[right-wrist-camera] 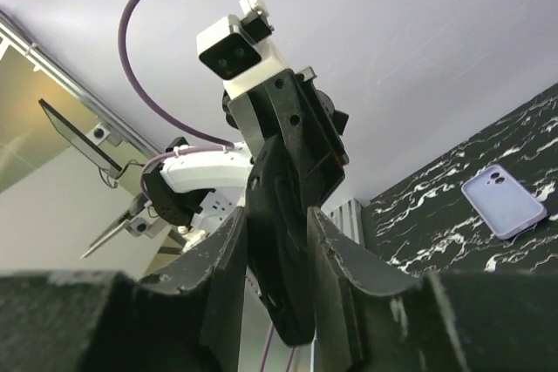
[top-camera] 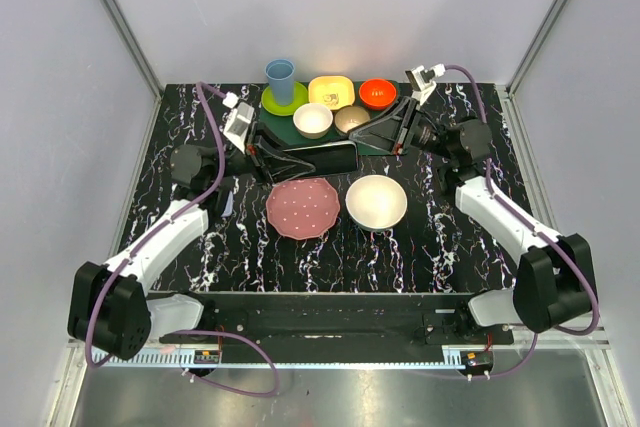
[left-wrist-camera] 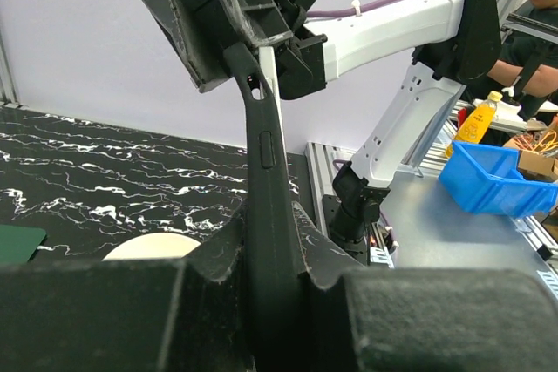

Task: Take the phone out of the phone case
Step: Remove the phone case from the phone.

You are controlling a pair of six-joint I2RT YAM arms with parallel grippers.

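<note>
Squarely, the phone (top-camera: 322,159) is in the left gripper (left-wrist-camera: 266,246) alone, pinched endwise.

— How much of the phone (top-camera: 322,158) shows from above?
— Its middle and its right end. The left gripper (top-camera: 285,160) covers one end, the other is uncovered.
— And on the left wrist camera?
— The phone stands edge-on, so its screen is out of sight; its near end is sunk between the blurred fingers (left-wrist-camera: 113,320). Left of the phone, from above, the phone case (top-camera: 227,204) is a pale sliver, too small to read.
</note>
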